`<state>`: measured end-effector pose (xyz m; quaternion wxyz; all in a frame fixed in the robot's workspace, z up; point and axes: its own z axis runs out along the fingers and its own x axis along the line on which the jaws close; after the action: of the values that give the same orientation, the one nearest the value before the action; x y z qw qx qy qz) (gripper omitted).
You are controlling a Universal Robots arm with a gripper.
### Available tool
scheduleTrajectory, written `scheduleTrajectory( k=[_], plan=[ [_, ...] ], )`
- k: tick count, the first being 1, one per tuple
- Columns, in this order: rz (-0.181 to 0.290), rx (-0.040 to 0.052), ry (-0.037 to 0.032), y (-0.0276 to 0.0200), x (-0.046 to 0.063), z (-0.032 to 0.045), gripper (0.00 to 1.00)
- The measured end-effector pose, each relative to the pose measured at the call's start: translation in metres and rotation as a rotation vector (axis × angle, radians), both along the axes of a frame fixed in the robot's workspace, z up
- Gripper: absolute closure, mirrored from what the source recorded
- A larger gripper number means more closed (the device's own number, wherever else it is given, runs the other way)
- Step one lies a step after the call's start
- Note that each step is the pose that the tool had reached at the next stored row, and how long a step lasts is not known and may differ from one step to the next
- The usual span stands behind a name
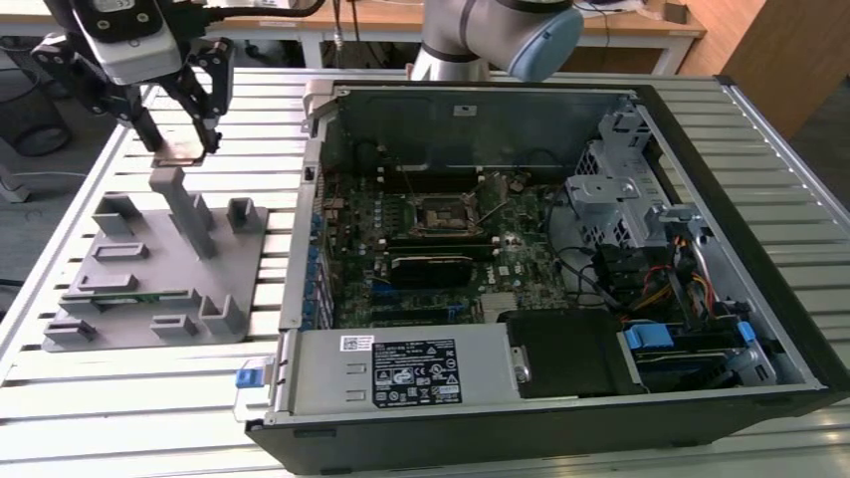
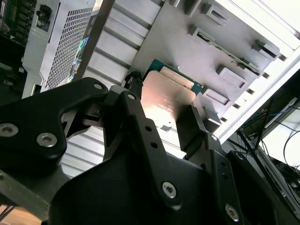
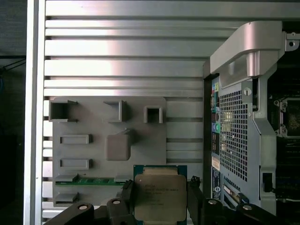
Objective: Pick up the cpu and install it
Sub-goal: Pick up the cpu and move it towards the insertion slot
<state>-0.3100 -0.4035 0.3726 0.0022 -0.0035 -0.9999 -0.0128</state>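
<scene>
Clamping the cpu [image 1: 178,156] by two opposite edges, my gripper [image 1: 177,142] hangs above the grey holder plate [image 1: 133,334], where a green memory stick [image 3: 89,180] lies; beside the plate, toward the exterior view's right, stands the open computer case [image 1: 465,119].

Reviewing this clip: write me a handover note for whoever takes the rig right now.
Gripper: shut on the cpu, holding it off the table above the grey fixture plate at the exterior view's left.
The cpu is not yet in the socket on the motherboard inside the open case.
Done: pick-up.
Left: the install.
</scene>
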Motion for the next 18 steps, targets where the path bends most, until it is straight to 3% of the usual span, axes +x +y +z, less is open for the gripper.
scheduleTrajectory(
  k=[18],
  plan=[
    [0.0, 0.0, 0.0, 0.0, 0.037, 0.0, 0.46]
  ],
)
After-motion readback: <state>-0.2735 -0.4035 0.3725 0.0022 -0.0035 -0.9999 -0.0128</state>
